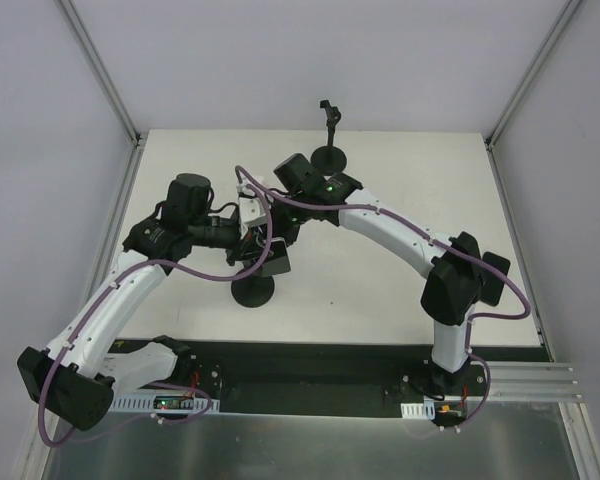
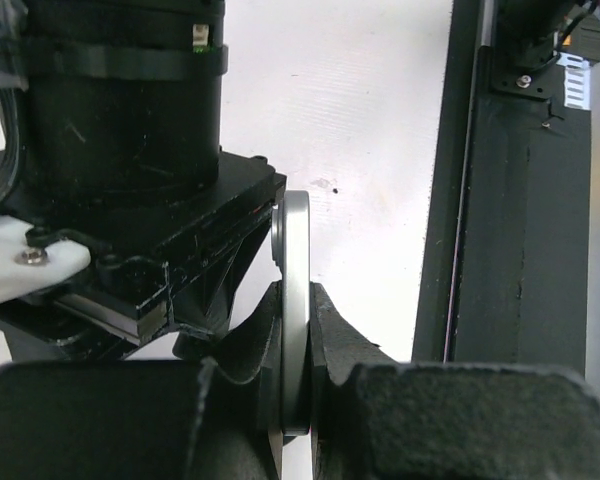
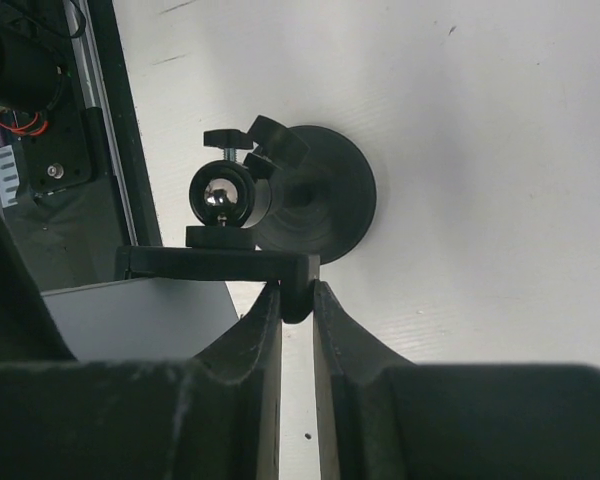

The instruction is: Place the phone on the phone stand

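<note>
The phone [image 2: 294, 260] shows edge-on in the left wrist view as a thin silver-rimmed slab. My left gripper [image 2: 298, 292] is shut on it, one finger on each face. In the top view the phone [image 1: 274, 263] hangs just above a phone stand's round black base [image 1: 252, 292], with the left gripper [image 1: 250, 247] beside it. My right gripper [image 3: 296, 290] is shut on the end of the stand's black clamp bar [image 3: 220, 264]. Beyond it are the ball joint [image 3: 220, 195] and the round base [image 3: 320, 200]. A flat grey surface [image 3: 145, 315], apparently the phone's face, lies against the bar.
A second black phone stand [image 1: 330, 156] with an upright post stands at the table's back edge. The black mounting strip [image 1: 310, 372] runs along the near edge and also shows in the left wrist view [image 2: 520, 260]. Metal frame posts rise at the table's corners.
</note>
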Motion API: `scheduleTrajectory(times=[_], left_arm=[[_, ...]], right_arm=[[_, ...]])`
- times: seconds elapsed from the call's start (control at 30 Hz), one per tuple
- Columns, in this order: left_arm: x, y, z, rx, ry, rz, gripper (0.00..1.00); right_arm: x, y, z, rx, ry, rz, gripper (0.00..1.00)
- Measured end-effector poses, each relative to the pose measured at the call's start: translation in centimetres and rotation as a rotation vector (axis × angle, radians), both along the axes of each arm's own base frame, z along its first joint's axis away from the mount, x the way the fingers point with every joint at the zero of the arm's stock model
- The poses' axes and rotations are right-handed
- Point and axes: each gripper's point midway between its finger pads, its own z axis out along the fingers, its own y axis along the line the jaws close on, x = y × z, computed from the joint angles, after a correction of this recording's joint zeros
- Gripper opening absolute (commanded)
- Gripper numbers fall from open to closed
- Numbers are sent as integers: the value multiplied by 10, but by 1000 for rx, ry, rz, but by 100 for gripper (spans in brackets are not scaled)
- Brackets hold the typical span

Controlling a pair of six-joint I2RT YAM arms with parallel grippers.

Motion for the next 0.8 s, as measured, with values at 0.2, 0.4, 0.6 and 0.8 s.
scheduleTrajectory(times=[0.2, 0.4, 0.6, 0.8], left_arm=[[2, 4, -4, 3, 14, 62, 0], [8, 11, -12, 25, 66, 167, 0], [10, 28, -21, 42, 87, 331, 0], [26, 67, -27, 56, 92, 690, 0]], right_arm=[[0, 2, 0, 17, 4, -17, 1], [1, 3, 0, 40, 4, -53, 0], [3, 8, 1, 69, 19, -108, 0], [16, 19, 3, 95, -5, -282, 0]])
